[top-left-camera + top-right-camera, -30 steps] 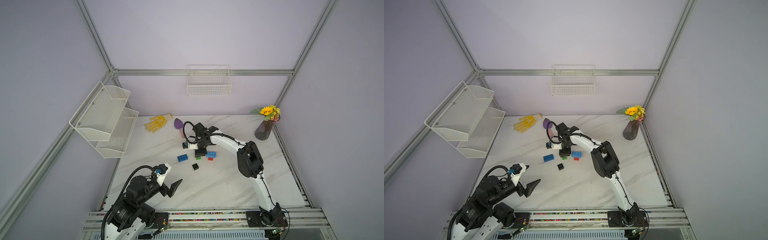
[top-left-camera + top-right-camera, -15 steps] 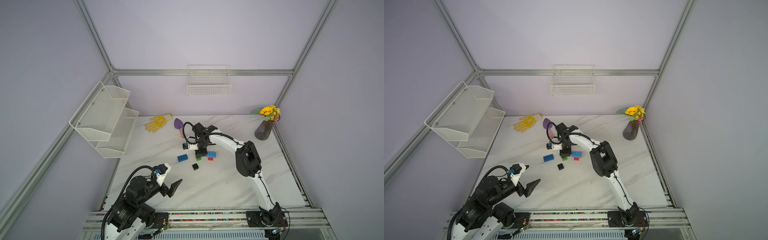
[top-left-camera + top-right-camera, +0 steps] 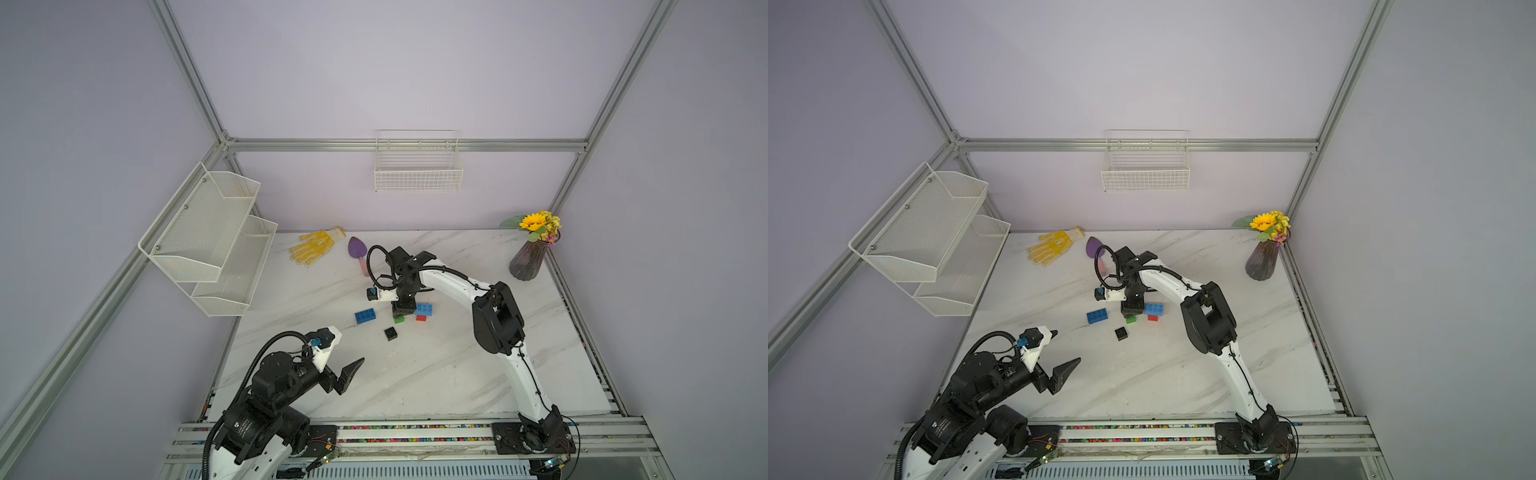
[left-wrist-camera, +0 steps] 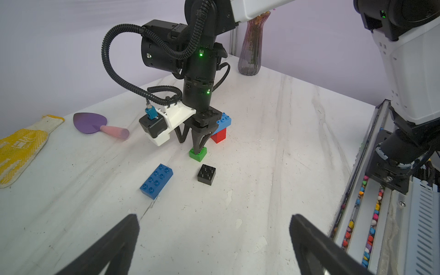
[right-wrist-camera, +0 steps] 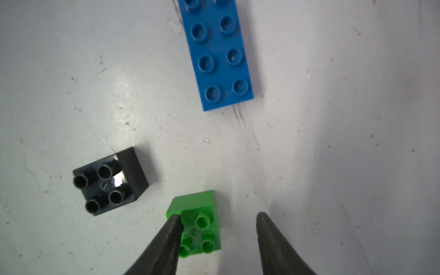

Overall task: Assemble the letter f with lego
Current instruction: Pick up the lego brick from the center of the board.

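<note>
The lego lies loose mid-table. My right gripper (image 5: 218, 214) points straight down at the green brick (image 5: 195, 204), open. One finger overlaps the brick's edge and the other stands clear of its far side. The black brick (image 5: 109, 181) and a long blue brick (image 5: 219, 54) lie close by, studs up. Behind the gripper a second blue brick (image 4: 223, 121) sits on top of the red brick (image 4: 220, 135). My left gripper (image 4: 213, 215) hovers wide open and empty near the table's front left, seen in a top view as the left gripper (image 3: 349, 347). No letter f shape shows.
A yellow glove (image 3: 316, 247) and a purple trowel (image 3: 359, 251) lie at the back. A vase with a sunflower (image 3: 528, 259) stands at the back right corner. A white wire shelf (image 3: 208, 241) hangs on the left, and a front rail (image 3: 415, 432) borders the table.
The right gripper's jaws have stayed about as open over the green brick and its arm has shifted slightly. The left arm has not moved.
</note>
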`<action>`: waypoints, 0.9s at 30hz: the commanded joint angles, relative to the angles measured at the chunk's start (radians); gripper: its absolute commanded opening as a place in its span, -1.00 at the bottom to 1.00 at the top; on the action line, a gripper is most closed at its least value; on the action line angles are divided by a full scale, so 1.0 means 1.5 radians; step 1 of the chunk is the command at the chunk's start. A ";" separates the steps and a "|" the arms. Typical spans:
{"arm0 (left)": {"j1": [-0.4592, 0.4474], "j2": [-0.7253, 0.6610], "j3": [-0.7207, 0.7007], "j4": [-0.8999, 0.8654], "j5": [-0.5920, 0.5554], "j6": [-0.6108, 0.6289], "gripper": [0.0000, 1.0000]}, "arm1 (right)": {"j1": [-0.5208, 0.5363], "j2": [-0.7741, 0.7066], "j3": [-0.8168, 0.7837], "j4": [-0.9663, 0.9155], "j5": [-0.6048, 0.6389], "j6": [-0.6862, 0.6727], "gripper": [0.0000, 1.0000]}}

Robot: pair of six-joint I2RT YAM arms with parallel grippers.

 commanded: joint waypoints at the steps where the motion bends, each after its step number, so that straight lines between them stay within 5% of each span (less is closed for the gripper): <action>1: 0.005 0.001 0.004 0.014 0.007 0.017 1.00 | -0.003 -0.035 -0.011 -0.018 -0.018 0.001 0.10; 27: 0.010 0.005 0.002 0.015 0.009 0.016 1.00 | -0.005 -0.043 -0.031 -0.045 -0.037 -0.030 0.10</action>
